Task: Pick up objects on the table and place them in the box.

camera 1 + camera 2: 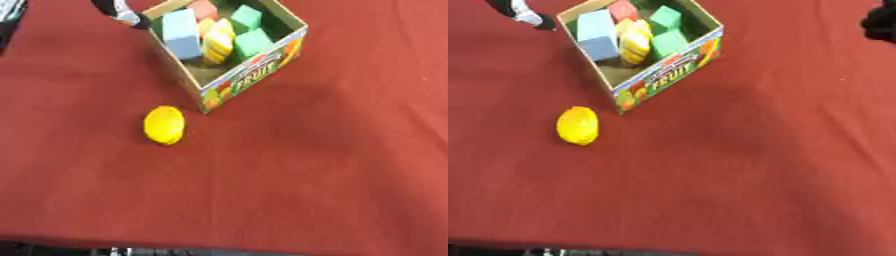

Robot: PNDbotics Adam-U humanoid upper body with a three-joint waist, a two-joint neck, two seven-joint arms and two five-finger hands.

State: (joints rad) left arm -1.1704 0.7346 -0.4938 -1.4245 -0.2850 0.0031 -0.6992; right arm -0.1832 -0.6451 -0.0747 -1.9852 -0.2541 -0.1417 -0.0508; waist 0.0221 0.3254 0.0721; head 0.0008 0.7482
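Note:
A round yellow object (164,125) lies on the red tablecloth, a short way in front and to the left of the cardboard fruit box (249,75). Inside the box are a light blue block (181,34), two green blocks (254,42), a yellow piece (218,44) and a red piece (203,9). A black and silver part of my left hand (122,14) shows at the top, beside the box's far left corner. A dark part of my right hand (880,22) shows at the upper right edge, well away from the box. Neither hand is near the yellow object.
The red cloth (332,165) covers the whole table. Its front edge (219,242) runs along the bottom of the view. Another dark shape (9,20) sits at the upper left edge.

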